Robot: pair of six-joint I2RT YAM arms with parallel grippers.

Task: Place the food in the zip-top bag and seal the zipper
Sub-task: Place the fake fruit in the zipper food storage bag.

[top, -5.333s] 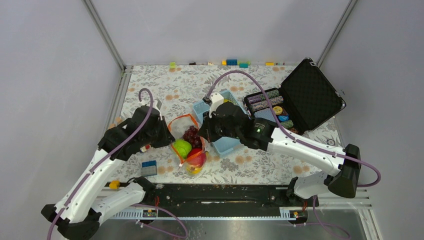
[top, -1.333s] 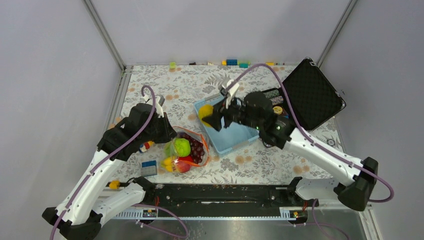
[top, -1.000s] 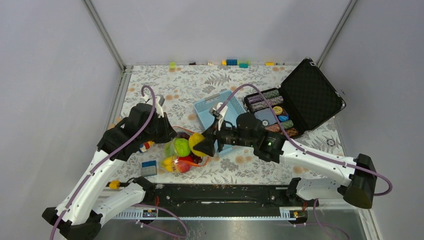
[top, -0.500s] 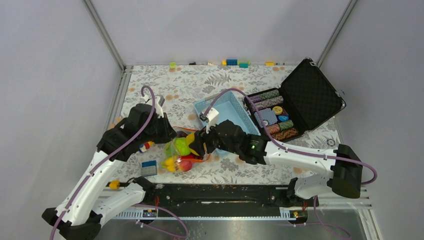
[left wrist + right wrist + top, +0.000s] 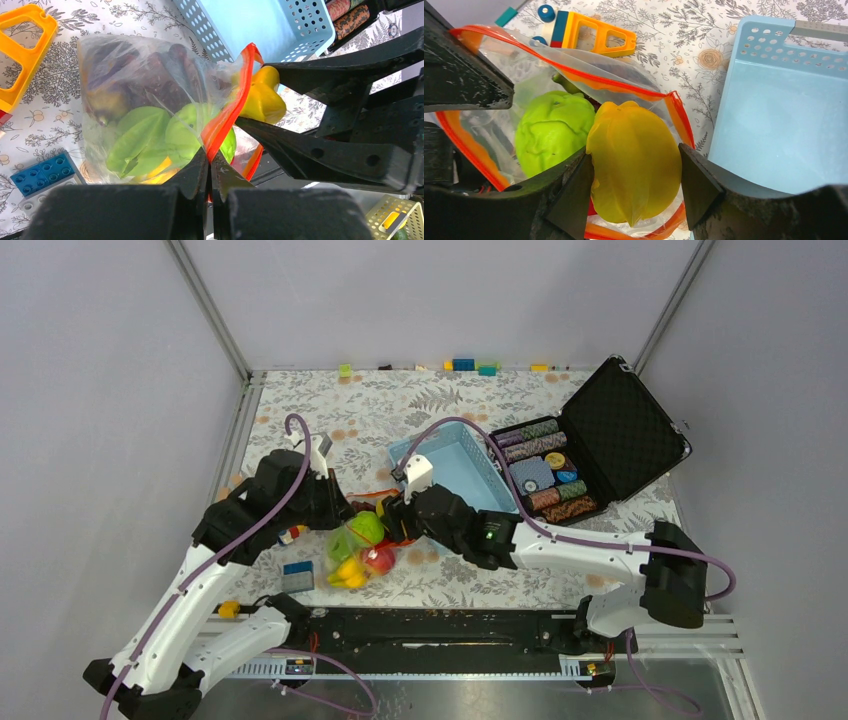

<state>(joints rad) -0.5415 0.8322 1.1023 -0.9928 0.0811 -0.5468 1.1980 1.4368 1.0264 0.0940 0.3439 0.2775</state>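
The zip-top bag (image 5: 352, 552) hangs open in front of the left arm, with a pale green head (image 5: 551, 130), green pieces (image 5: 142, 142), dark grapes (image 5: 155, 75) and a red piece (image 5: 379, 559) inside. My left gripper (image 5: 210, 157) is shut on the orange-red zipper (image 5: 235, 105) and holds the mouth up. My right gripper (image 5: 635, 172) is shut on a yellow ribbed food piece (image 5: 634, 150), which sits in the bag's mouth, just inside the zipper strip (image 5: 589, 80) and next to the green head.
The light-blue basket (image 5: 462, 462) lies just behind the right gripper. An open black case (image 5: 610, 435) of poker chips stands at the right. A blue brick (image 5: 297, 577) and a yellow-orange toy piece (image 5: 591, 35) lie near the bag. Small blocks line the far edge.
My right gripper carried the yellow piece from the basket leftward and down into the bag's mouth. The left gripper kept its hold on the zipper; the bag sagged a little.
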